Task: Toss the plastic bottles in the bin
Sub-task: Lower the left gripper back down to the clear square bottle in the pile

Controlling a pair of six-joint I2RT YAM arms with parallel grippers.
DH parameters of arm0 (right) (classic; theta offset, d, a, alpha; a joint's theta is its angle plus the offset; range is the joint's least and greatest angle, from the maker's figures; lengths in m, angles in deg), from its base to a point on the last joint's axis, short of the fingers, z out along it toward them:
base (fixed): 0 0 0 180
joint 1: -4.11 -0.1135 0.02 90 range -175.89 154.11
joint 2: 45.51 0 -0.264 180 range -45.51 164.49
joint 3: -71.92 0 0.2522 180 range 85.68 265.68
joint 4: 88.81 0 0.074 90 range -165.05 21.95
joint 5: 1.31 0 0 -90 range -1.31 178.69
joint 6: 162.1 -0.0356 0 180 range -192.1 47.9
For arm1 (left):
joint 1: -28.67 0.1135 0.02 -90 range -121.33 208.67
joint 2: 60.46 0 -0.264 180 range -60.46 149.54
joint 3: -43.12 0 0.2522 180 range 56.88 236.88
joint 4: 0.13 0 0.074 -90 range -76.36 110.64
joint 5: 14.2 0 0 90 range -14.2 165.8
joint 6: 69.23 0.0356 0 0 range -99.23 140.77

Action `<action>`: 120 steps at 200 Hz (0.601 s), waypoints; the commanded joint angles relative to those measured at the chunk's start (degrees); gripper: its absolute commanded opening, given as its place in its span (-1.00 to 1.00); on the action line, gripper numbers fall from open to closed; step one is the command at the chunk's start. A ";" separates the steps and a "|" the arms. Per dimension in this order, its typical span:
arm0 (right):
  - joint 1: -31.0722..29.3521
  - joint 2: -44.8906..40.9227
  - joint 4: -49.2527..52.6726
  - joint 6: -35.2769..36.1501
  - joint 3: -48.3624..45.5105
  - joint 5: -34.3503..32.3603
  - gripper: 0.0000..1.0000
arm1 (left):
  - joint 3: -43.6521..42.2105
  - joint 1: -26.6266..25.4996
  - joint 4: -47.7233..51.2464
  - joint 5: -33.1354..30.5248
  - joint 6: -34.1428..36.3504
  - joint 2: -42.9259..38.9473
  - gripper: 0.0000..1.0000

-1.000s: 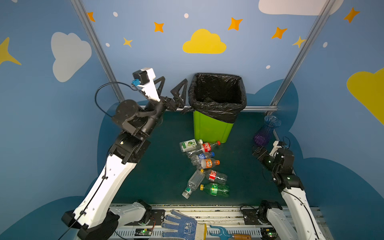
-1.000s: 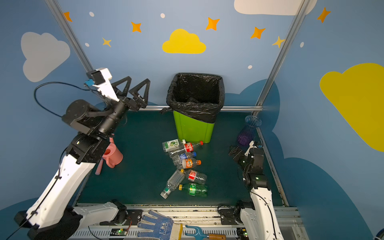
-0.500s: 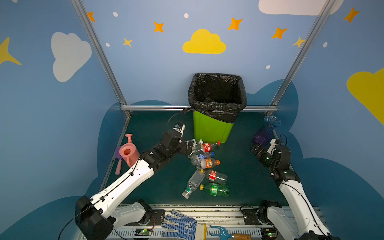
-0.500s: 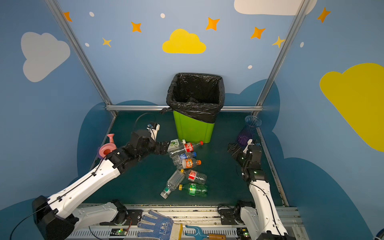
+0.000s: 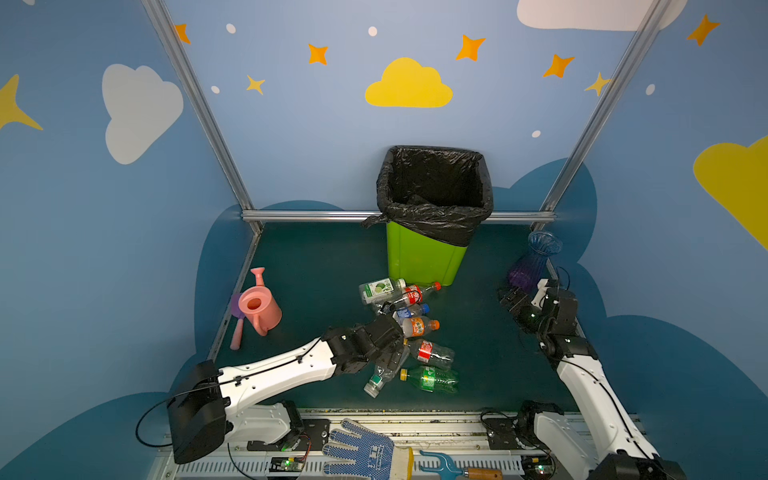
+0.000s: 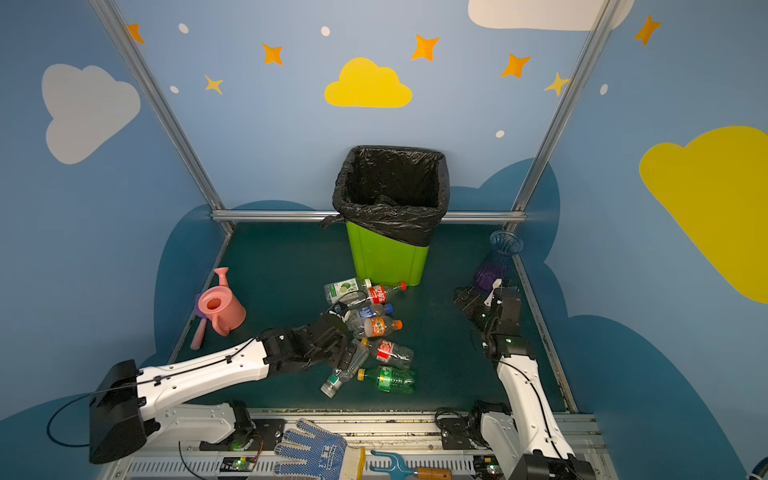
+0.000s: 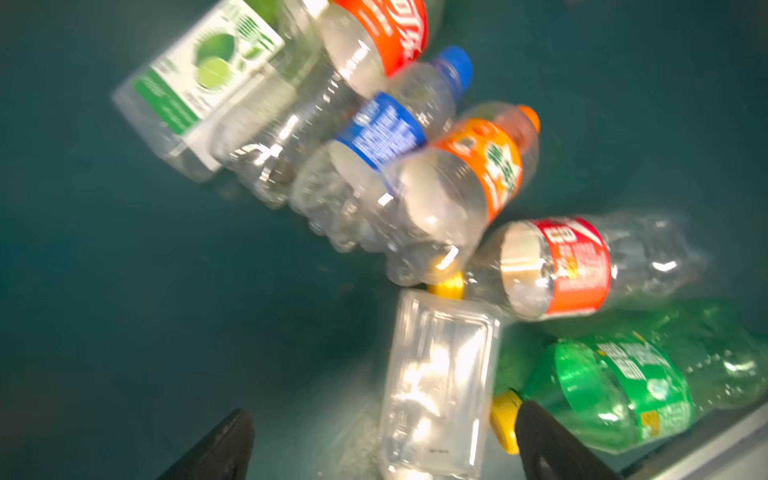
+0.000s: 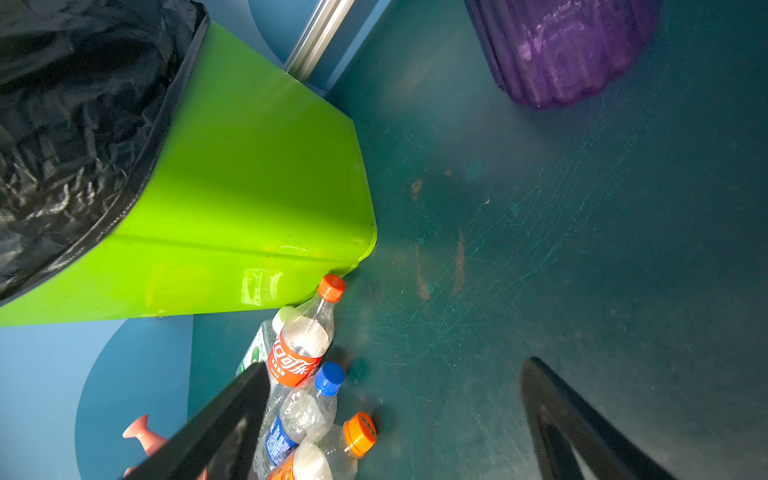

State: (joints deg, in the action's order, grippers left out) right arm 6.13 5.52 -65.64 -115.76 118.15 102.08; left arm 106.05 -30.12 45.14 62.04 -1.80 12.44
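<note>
The plastic bottles [image 7: 453, 195] are clear and glossy. The bin [image 8: 249, 187] is smooth glossy plastic; the floor [image 8: 540, 249] is matt, scratched.

Robot lab booth, blue walls [image 5: 299, 137] with painted clouds [image 5: 408, 85] and stars [image 5: 318, 54], aluminium frame posts [image 5: 199, 108], arms [image 5: 282, 370] on a rail [image 5: 436, 428]

A second ago the left arm [image 5: 282, 370] was raised high, at the upper left of the bin [image 5: 419, 257], with its claw level with the black-lined rim. Half a second ago it had dropped to the white-and-green-labelled bottle [image 5: 376, 289] at the top of the pile. Now it stretches low across the lower centre of both top views. The left claw [image 5: 392, 357] hangs spread over the clear white-capped bottle [image 5: 382, 374] at the pile's lower edge. The pink watering can [image 5: 262, 307], hidden behind the raised arm in a top view a second ago, shows at centre left. The right arm [image 5: 557, 316] has edged slightly up the frame.
</note>
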 commanded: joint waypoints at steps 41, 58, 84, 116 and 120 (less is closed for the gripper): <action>-0.34 0.05 -0.63 -0.11 0.27 0.15 0.85 | 2.18 -0.48 3.36 2.10 -3.05 6.53 0.87; -0.27 0.17 -0.76 -0.11 0.04 0.09 0.85 | 3.30 -0.45 4.44 2.61 -2.73 8.83 0.82; -0.33 0.17 -0.72 -0.11 -0.27 -0.19 0.86 | 4.93 -0.45 5.36 5.30 -1.19 11.77 0.71; -0.24 0.46 -0.75 0.00 -0.44 -0.29 0.85 | 3.84 -0.45 3.12 7.58 -1.60 11.83 0.67; -0.27 0.48 -0.75 0.01 -0.52 -0.30 0.85 | 3.83 -0.45 3.09 7.61 -1.67 11.98 0.67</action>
State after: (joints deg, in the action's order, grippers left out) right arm 6.13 5.73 -65.66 -115.81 118.13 102.04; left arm 109.89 -30.51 48.16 67.70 -3.50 24.37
